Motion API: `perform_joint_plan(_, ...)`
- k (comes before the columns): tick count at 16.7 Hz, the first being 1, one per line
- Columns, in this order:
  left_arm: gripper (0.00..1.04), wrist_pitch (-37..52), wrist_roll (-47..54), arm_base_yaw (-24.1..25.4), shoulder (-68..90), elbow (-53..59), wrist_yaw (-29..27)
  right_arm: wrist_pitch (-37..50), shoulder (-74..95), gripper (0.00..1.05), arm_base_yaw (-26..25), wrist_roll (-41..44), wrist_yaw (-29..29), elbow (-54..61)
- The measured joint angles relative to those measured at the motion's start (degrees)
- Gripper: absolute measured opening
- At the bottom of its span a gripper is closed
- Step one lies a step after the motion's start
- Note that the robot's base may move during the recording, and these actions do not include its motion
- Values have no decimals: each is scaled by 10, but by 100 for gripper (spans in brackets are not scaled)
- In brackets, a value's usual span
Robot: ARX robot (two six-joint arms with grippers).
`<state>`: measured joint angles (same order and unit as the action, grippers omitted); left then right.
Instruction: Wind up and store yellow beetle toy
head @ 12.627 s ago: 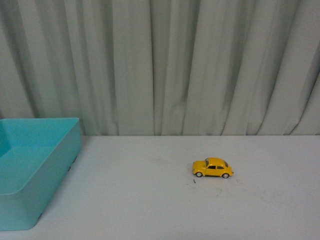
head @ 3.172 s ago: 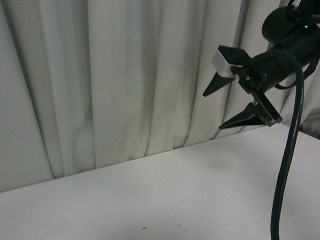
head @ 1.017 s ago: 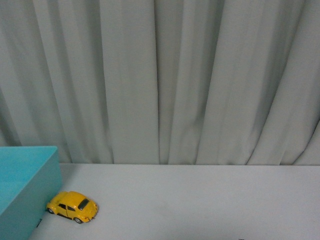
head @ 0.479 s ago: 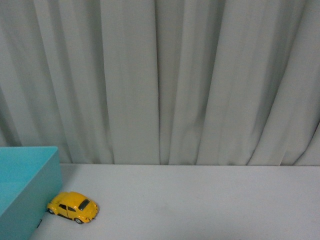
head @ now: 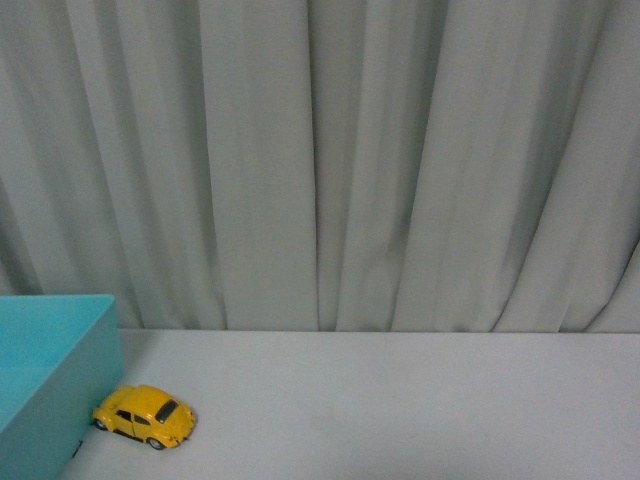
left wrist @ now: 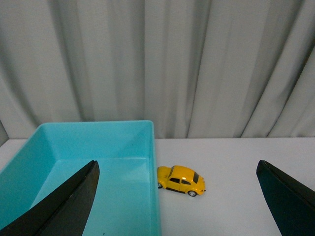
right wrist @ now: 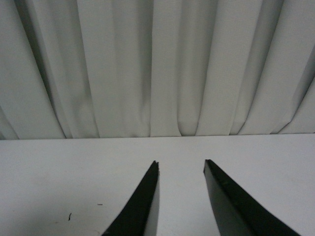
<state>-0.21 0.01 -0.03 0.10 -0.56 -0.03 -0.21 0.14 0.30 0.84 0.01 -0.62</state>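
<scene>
The yellow beetle toy (head: 145, 415) is sitting upright on its wheels on the white tabletop (head: 420, 400), outside the teal bin (head: 60, 395) & just beside its outer wall. One end is pointing at that wall, though contact can't be told. The bin is standing at the robot's left w/ its inside showing bare teal in the left wrist view. The left jaws are standing wide apart and gripping nothing; in that view the toy is showing between them, well beyond the tips. The right jaws are sitting at a narrow gap, also gripping nothing, over bare tabletop. A pale pleated curtain (head: 350, 150) is hanging behind everything.
</scene>
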Motion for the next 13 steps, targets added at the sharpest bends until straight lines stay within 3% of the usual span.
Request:
perform_joint_plan(2, 98, 0, 0, 0, 0, 0, 0, 0, 0, 54, 0, 0, 0, 0)
perform_joint_plan(4, 98, 0, 0, 0, 0, 0, 0, 0, 0, 100, 0, 0, 0, 0)
perform_joint_plan(8, 98, -12, -6, 0, 2, -2, 0, 0, 0, 98, 0, 0, 0, 0)
perform_joint_plan(9, 98, -70, -54, -14, 59, -31, -12, 0, 0, 98, 0, 0, 0, 0)
perform_joint_plan(11, 98, 73, -110, -54, 266, -95, -42, 0, 0, 98, 0, 0, 0, 0)
perform_joint_plan(13, 98, 231, -53, -66, 473, -188, -31, 0, 0, 98, 0, 0, 1, 0)
